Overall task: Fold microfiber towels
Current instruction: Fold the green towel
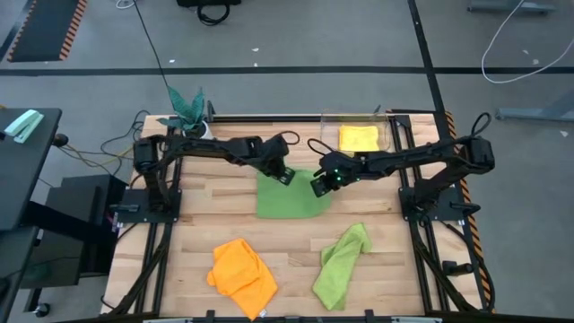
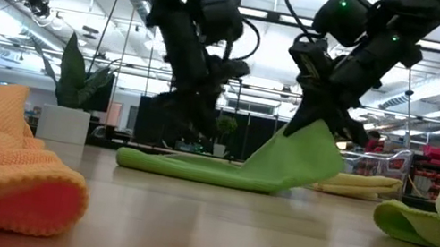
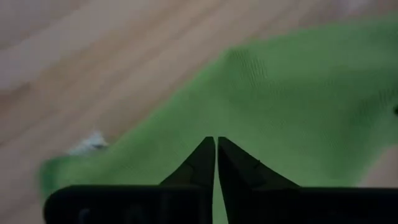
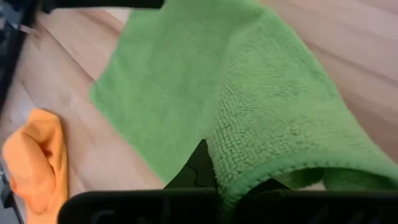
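Jaws on the right gripper (image 1: 320,187) clamp a raised corner of the mid-counter green towel (image 1: 289,199); left gripper (image 1: 285,177), nearly closed, hovers over its far edge, holding nothing I can see. Yellow towel (image 1: 359,138) sits folded in the bin (image 1: 387,135); orange (image 1: 242,274) and second green (image 1: 341,263) lie crumpled near the front, unfolded.

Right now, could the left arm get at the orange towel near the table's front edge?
Probably yes. The orange towel lies in the open on the left arm's side, nothing on it or before it. The left gripper is over the flat green towel, so it must swing across first.
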Controlling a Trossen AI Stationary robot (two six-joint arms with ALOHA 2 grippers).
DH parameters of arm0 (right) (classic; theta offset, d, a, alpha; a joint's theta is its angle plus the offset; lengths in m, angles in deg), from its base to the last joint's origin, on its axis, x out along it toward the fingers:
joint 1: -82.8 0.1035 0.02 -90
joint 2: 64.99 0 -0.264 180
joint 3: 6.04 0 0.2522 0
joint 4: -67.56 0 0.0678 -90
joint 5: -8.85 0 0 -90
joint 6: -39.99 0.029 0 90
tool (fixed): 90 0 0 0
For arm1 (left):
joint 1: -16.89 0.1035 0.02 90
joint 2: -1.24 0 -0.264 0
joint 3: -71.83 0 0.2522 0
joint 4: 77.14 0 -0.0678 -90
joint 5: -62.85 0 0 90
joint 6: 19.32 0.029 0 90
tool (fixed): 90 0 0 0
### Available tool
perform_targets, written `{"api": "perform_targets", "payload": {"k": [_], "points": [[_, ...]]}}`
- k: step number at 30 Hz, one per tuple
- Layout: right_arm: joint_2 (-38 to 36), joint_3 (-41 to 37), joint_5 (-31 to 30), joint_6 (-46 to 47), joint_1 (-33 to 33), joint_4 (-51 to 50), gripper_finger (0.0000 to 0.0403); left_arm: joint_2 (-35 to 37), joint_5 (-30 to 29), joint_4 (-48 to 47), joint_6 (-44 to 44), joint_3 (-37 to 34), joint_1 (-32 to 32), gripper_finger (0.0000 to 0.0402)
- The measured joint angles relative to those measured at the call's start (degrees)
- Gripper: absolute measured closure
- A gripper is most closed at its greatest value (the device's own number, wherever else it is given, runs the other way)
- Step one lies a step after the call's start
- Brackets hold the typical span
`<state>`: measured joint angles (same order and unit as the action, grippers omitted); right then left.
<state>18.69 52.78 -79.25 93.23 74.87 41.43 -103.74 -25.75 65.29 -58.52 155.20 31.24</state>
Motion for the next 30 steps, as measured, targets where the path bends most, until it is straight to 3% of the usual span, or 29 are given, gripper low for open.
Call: {"api": "perform_targets", "payload": {"k": [6, 12, 19, 24, 30], "points": [[0.1, 2.2, -2.6, -1.8, -0.6, -1.6, 0.0403, 6.3, -4.8, -8.2, 1.1, -4.8, -1.0, 0.0372], [2.3, 6.8, -3.4, -5.2, -2.4, -7.4, 0.0403, 12.1, -5.5, -7.4, -3.3, -14.7, -2.1, 0.0394], [11.9, 16.9, -0.8, -10.1, -2.4, -11.1, 0.0403, 18.7, -5.1, -2.0, -11.9, -24.2, -4.9, 0.0379], [20.1, 27.5, 1.0, -14.0, -1.6, -14.0, 0.0403, 20.7, -5.2, -1.7, -14.3, -26.0, -7.2, 0.0371], [28.1, 37.6, 2.4, -17.3, -1.0, -19.8, 0.0403, 20.9, -6.5, -3.1, -15.7, -26.1, -8.8, 0.0391]]}}
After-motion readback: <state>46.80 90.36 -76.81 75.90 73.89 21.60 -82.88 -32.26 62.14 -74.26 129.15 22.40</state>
